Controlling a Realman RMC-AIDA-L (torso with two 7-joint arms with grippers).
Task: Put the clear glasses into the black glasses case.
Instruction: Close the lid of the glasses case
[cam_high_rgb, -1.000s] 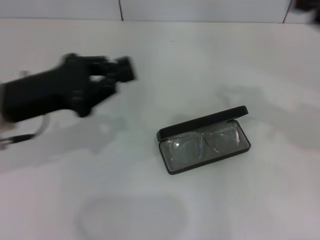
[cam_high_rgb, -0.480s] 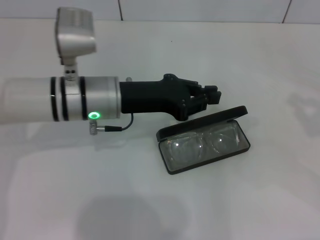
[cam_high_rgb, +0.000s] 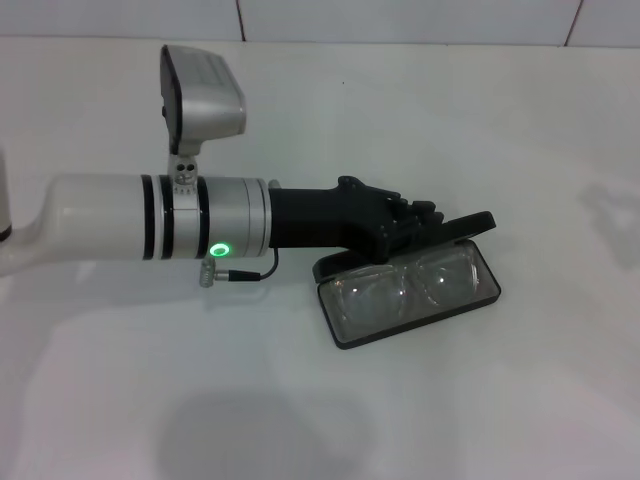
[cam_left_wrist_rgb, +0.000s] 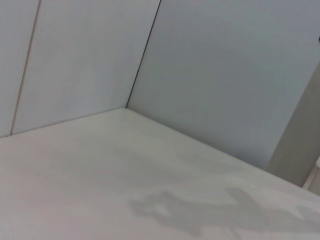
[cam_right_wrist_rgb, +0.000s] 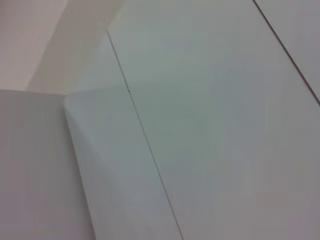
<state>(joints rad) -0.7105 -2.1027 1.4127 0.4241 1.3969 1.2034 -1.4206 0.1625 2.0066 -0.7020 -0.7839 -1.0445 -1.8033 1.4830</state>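
The left hand (cam_high_rgb: 425, 222) is reaching in from the left, hovering right at the raised lid of the black glasses case (cam_high_rgb: 345, 333); its fingers are nearly closed. The clear glasses (cam_high_rgb: 405, 290) are lying inside the open case on the white worktop (cam_high_rgb: 500, 400).

A bare test bench: plain white table (cam_high_rgb: 300, 400), white panelled wall (cam_left_wrist_rgb: 225, 75).

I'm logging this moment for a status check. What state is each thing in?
black glasses case: open, lid raised at the back, lying on the table.
clear glasses: folded, lying inside the case.
left gripper: at the case's raised lid, above the glasses.
right gripper: out of view.
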